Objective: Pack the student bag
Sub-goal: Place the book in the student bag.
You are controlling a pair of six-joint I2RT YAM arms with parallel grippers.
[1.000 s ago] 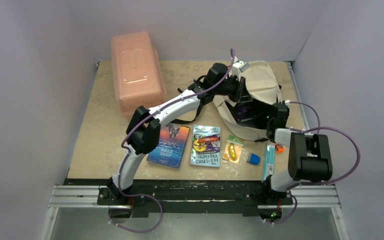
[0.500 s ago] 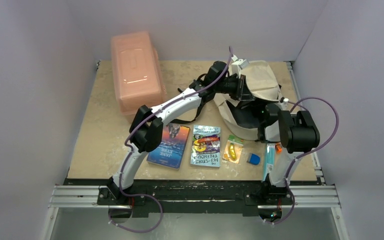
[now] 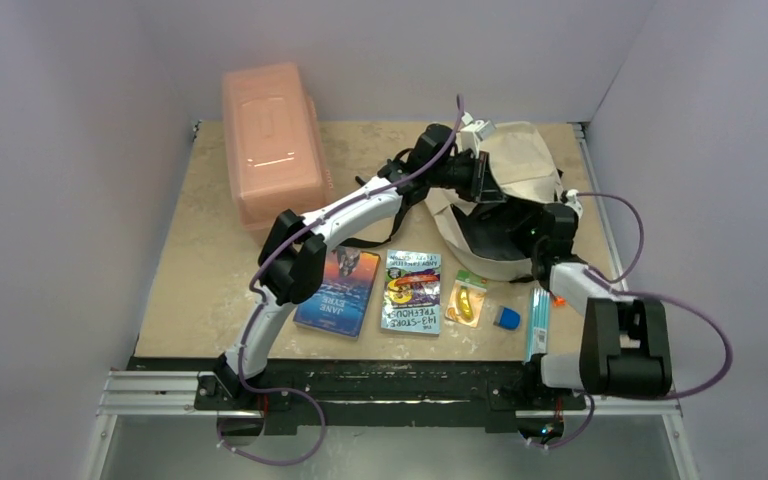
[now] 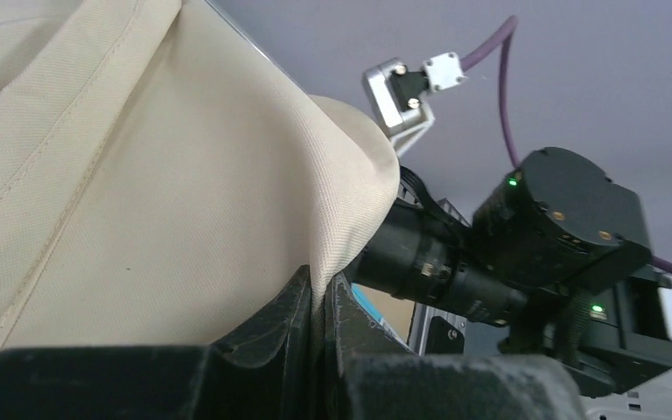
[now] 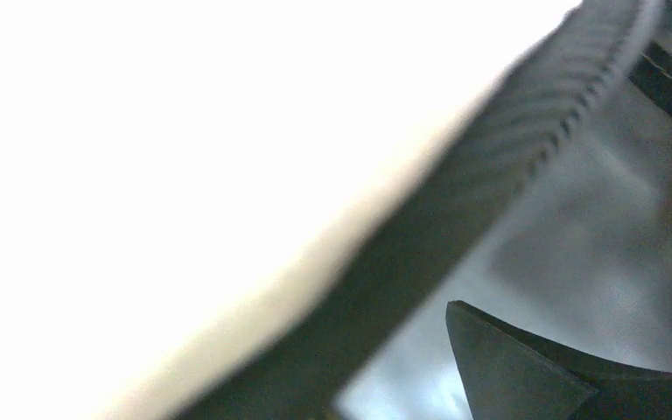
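Observation:
The cream student bag lies at the back right with its mouth gaping and the dark inside showing. My left gripper is shut on the bag's upper flap and holds it up; in the left wrist view the two fingers pinch a fold of the cream fabric. My right gripper is at the bag's right rim. In the right wrist view only one finger shows, set wide of centre, beside the blurred black zipper edge; the other finger is hidden.
A rigid pink box stands at the back left. Along the front lie two books, a yellow item in a packet, a blue eraser, a teal pen pack and a small orange thing.
My right arm has swung its elbow up and then down to the near right, while its gripper stayed at the bag's right rim. My left gripper has kept hold of the flap.

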